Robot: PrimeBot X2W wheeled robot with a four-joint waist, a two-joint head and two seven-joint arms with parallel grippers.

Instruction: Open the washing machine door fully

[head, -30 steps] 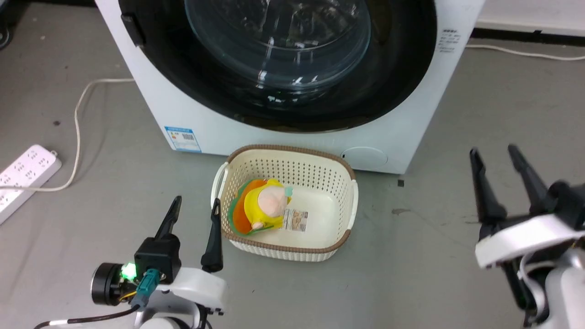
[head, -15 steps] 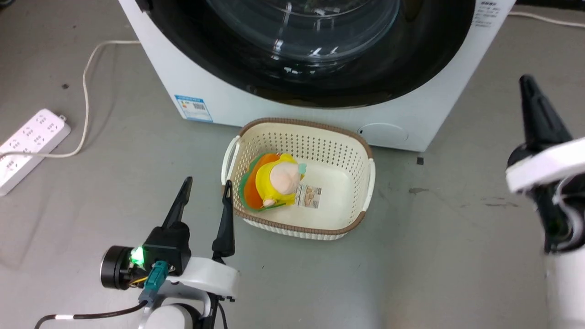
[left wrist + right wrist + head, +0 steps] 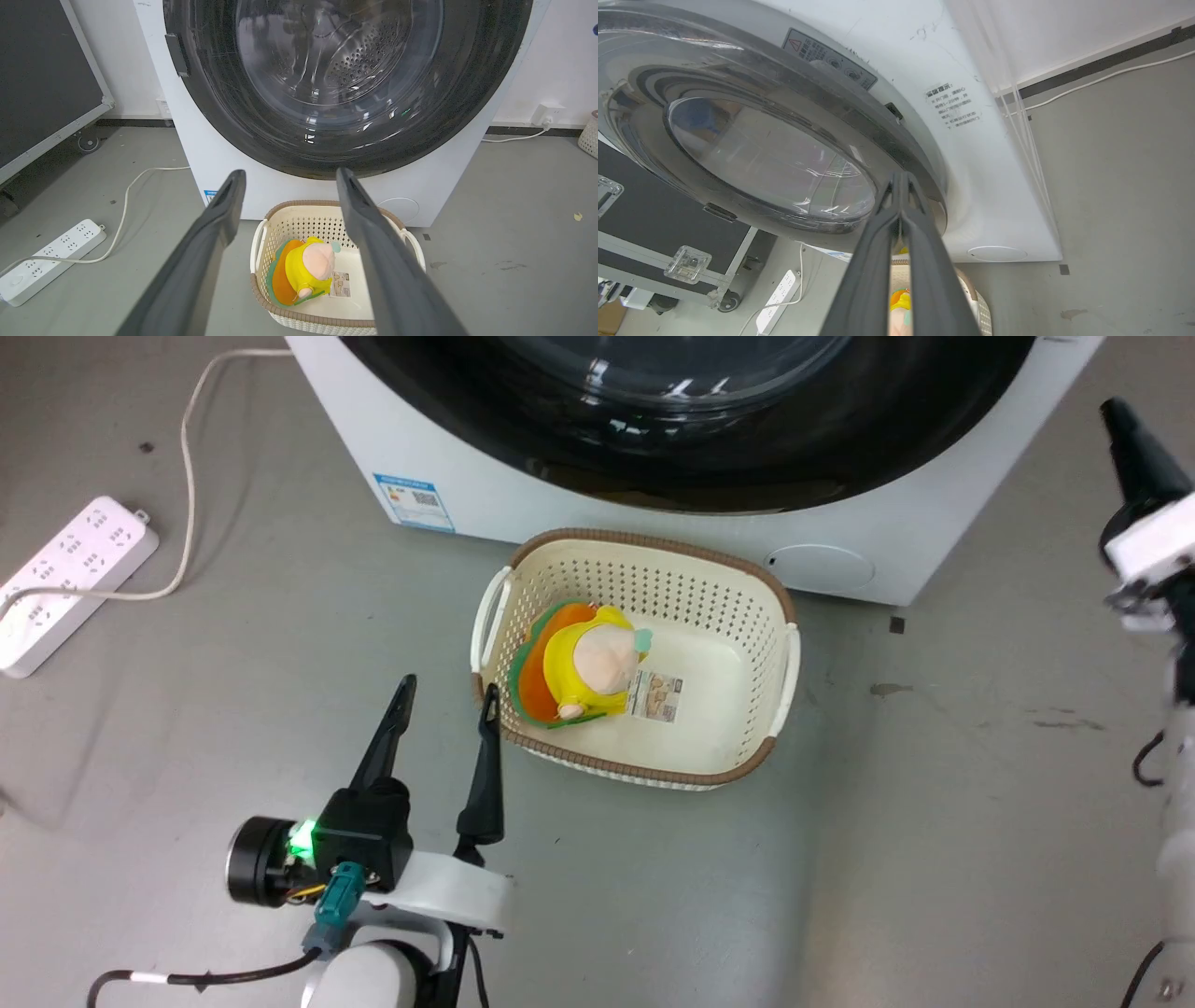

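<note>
**Spotter:** Right wrist view is up. What are you seeing?

**Operator:** I am looking along the washing machine door (image 3: 761, 154) from its side. It is standing off the white machine front (image 3: 985, 154), so I am judging it already partly open. The right jaws are pressed together, gripping nothing and pointing at the door's glossy rim. They are close to it, but I cannot tell whether they are touching.

**Spotter:** And the left?

**Operator:** In the head view the left jaws are spread wide and empty. They are hovering over the floor (image 3: 233, 644), just beside the basket (image 3: 775, 607) with the yellow toy (image 3: 588, 663) lying in it. The door is running across the top of that view, behind the basket.

**Spotter:** Which step are you on?

**Operator:** I am reckoning this is the approach, since nothing is hooked yet. Next I am needing to slip those closed tips behind the rim's edge. Then I am planning to draw outward along the hinge's arc, keeping clear of the basket.
</note>
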